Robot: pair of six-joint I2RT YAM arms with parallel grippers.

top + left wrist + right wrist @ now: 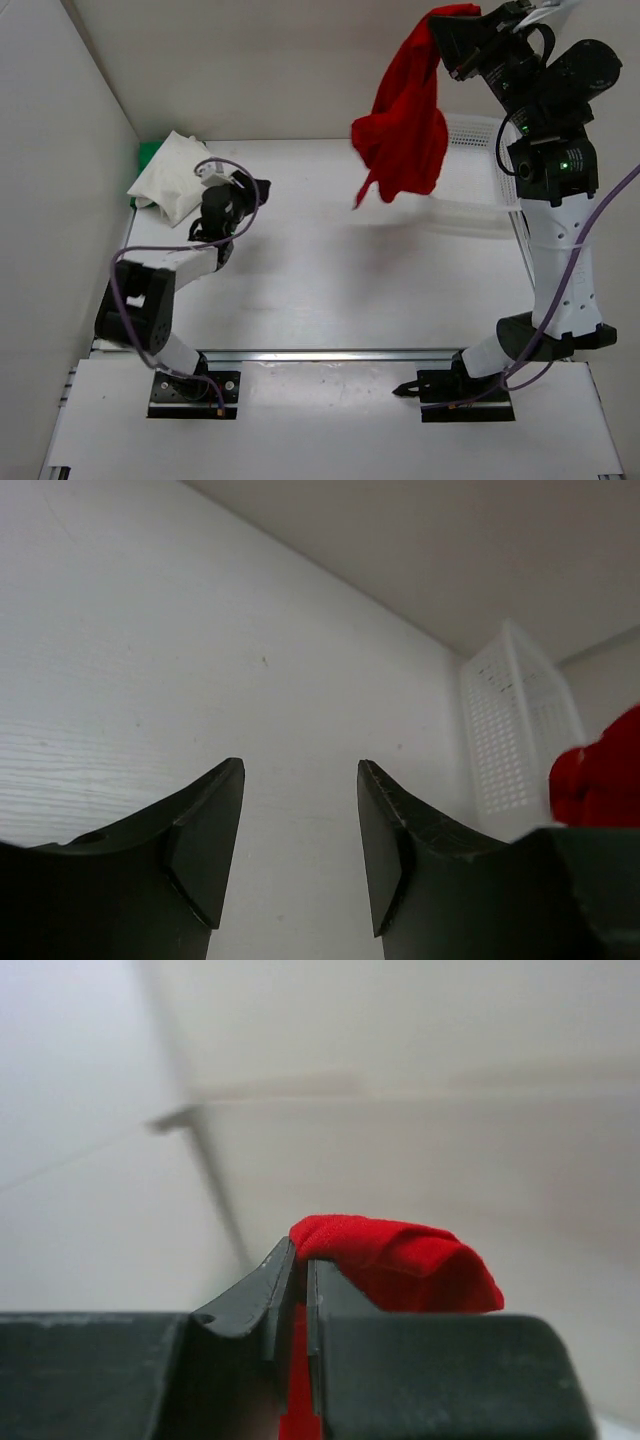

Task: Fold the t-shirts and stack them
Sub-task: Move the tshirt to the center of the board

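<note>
Right tool [301, 1265] clenched on the red shirt [405, 130], which hangs below it, beside the basket [480, 135]. Left tool [300, 770] released, empty, low over the desk [330, 270]. White shirt [170, 175] just beside it, atop the green shirt [148, 155].

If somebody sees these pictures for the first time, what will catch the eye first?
The bright red cloth t-shirt hangs in the air at the far right, pinched in the shut right gripper, beside the white plastic mesh basket. In the far left corner a bundled white cloth t-shirt partly covers a green cloth t-shirt, with the open left gripper empty nearby.
</note>
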